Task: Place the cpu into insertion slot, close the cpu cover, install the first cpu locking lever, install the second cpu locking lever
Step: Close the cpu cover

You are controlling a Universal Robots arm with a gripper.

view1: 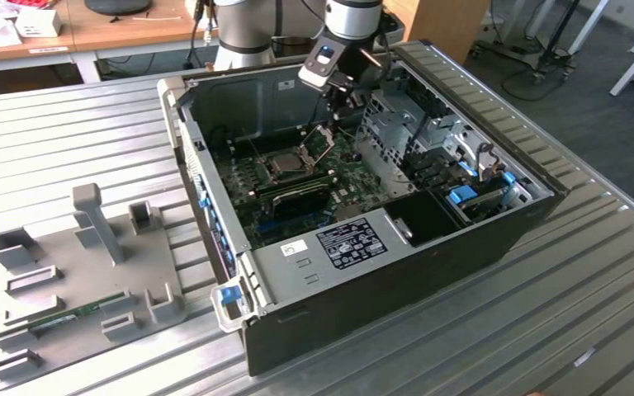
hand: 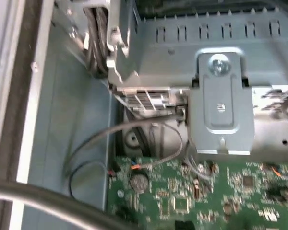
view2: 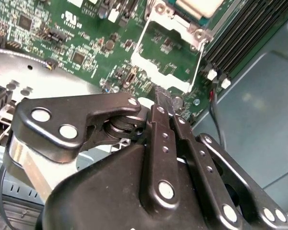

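The cpu (view1: 290, 163) lies grey top up in the insertion slot (view1: 270, 171) on the green motherboard (view1: 350, 177) inside the open computer case. The cpu cover (view2: 177, 23) is swung open away from the slot, and the green board shows through its cut-out centre. A corner of the cpu (view2: 200, 5) shows beyond the cover's hinge. My gripper (view2: 162, 96) is shut with nothing between its fingers, its tip close to the cover's free edge. In the exterior view the gripper (view1: 343, 106) hangs inside the case, just behind the raised cover (view1: 320, 142).
Dark memory sticks (view2: 240, 38) run beside the slot. A metal drive cage (view1: 428, 140) fills the case on the exterior view's right. A grey cable (hand: 134, 129) loops over the board near a metal bracket (hand: 221, 96). A grey fixture (view1: 86, 256) sits on the slatted table.
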